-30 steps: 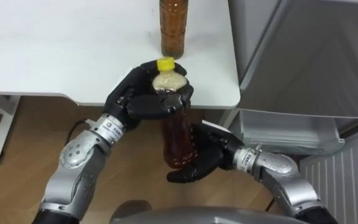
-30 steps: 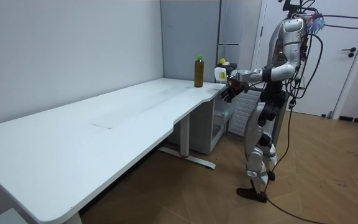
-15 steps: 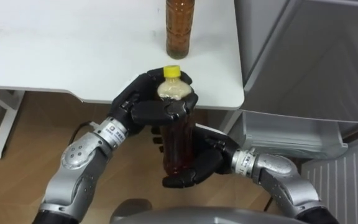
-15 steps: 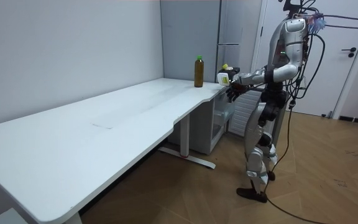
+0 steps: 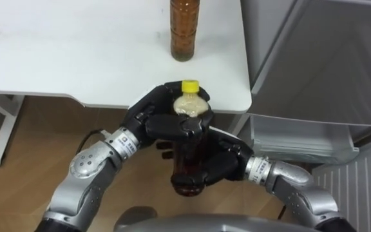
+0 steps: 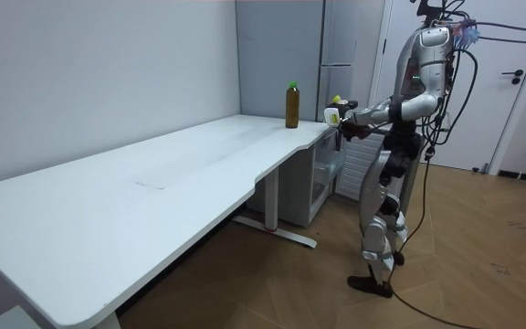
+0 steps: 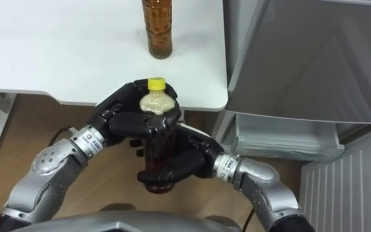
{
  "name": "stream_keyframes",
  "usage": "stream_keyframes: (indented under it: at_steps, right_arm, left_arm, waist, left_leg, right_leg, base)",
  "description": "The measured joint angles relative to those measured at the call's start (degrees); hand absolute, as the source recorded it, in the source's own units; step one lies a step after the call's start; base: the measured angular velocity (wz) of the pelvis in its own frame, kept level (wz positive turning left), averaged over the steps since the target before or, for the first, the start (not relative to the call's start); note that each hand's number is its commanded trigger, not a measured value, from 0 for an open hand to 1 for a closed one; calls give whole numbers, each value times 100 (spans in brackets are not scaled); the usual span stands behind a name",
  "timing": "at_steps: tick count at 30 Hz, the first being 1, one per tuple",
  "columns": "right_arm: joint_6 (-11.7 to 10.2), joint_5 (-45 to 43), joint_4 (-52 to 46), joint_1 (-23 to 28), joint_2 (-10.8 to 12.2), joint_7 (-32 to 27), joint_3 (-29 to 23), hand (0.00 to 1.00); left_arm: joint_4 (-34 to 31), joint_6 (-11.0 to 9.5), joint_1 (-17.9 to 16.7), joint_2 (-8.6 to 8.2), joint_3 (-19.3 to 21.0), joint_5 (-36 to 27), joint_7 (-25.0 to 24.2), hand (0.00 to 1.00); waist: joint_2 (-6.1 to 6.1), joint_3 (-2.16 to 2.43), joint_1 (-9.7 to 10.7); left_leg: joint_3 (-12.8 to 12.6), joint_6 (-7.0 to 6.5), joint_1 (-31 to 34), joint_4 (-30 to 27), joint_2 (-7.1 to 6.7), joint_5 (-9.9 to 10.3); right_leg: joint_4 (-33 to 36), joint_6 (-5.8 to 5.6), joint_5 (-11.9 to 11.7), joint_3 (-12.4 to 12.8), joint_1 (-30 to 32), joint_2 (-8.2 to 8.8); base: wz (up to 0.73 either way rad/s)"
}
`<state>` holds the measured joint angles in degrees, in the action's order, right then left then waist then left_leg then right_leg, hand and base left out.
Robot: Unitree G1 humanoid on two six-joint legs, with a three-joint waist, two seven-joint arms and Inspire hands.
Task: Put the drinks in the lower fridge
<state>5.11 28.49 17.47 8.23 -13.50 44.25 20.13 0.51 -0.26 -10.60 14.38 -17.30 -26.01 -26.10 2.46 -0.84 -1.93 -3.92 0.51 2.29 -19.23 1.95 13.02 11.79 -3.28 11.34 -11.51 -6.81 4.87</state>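
The robot is standing at the far end of a long white desk (image 6: 153, 192), on a herringbone wooden floor (image 6: 482, 274), with a tall grey fridge (image 6: 336, 55) rising just beyond the desk's corner and a white door (image 6: 510, 82) showing behind it at the room view's right. Both arms are reaching forward at chest height. Between them, a brown drink bottle with a yellow cap (image 5: 189, 145) is being held upright over the floor, just off the desk's rounded front corner. The left hand (image 5: 156, 119) is wrapping its fingers round the bottle's pale upper part, right under the cap. The right hand (image 5: 221, 164) is curling round the lower body and cupping the base, so both hands are closing on the same bottle. A second brown bottle (image 5: 181, 32) is standing upright on the desk top near the corner, well behind the held one; in the room view it is wearing a green cap. The rest of the desk surface is lying plain and white, with a white leg (image 5: 2, 138) showing beneath it at the left. To the robot's right, the fridge's grey upper front is sloping away, and below it a pale lower compartment (image 5: 298, 138) is lying open, with a ribbed white panel (image 5: 359, 187) beside it at the lower right.
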Motion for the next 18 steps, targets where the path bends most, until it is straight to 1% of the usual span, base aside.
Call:
stream_keyframes:
  at_steps: [1, 2, 3, 4, 8, 11, 14, 15, 18]
  right_arm:
    - [0, 39, -1, 19, -21, 3, 3, 100]
    - [0, 60, -1, 28, -25, 11, 12, 100]
    - [0, 82, -1, 32, -36, 13, 57, 100]
    - [-1, 96, -4, 36, -49, 20, 117, 100]
    - [-14, 97, -127, 100, -50, -4, 227, 100]
    - [-16, 97, -156, 98, -68, -167, 189, 100]
    - [-14, 97, -206, 99, -128, -181, 172, 100]
    - [-13, 97, -206, 99, -131, -184, 172, 100]
    - [-12, 99, -208, 102, -136, -223, 168, 100]
  left_arm:
    - [1, -12, 1, -6, -13, 2, 0, 97]
    - [1, -12, 5, -4, -12, 2, 4, 64]
    - [2, -12, 15, 5, -7, 2, 22, 11]
    - [15, -12, 25, 32, 7, 8, 38, 0]
    - [69, -10, 25, 31, 16, 34, 72, 0]
    - [73, -9, 12, 44, 5, 51, 70, 0]
    - [66, -11, 18, 4, -5, 34, 59, 0]
    - [66, -11, 28, -42, -13, 34, 59, 0]
    - [66, -13, 39, -43, -76, 26, 59, 0]
  waist:
    - [2, 1, 3]
    - [3, 2, 3]
    - [3, 2, 10]
    - [1, 2, 24]
    - [-1, 1, 20]
    - [-22, 0, 23]
    - [-52, 2, 26]
    - [-59, 4, 30]
    - [-59, 3, 38]
  left_leg:
    - [0, 0, -2, 0, 1, 0]
    - [0, 0, -2, -1, 3, 0]
    - [-1, 1, -3, 0, 4, 0]
    - [-5, 1, -4, -1, 5, 0]
    - [-9, 0, -1, -8, 1, 0]
    - [-6, 0, -3, -10, -1, 0]
    - [-6, -1, -5, -6, -1, -1]
    - [-6, -1, -7, -3, -1, -2]
    - [-7, 0, -12, -2, -1, -2]
  right_leg:
    - [0, 0, 0, -1, 0, 0]
    - [0, 0, 0, -1, 0, -1]
    - [0, 0, 0, -1, 0, -3]
    - [-1, 0, 0, 2, 0, -3]
    - [-1, 0, 0, 1, -3, 0]
    - [0, 0, 0, 9, -13, 0]
    - [0, 0, 0, 20, -13, -1]
    - [0, 0, 0, 22, -14, -2]
    - [0, 0, 0, 23, -24, -1]
  base:
    - [0]
    - [0]
    - [0]
    - [0]
    - [0]
    - [0]
    - [0]
    - [0]
    - [0]
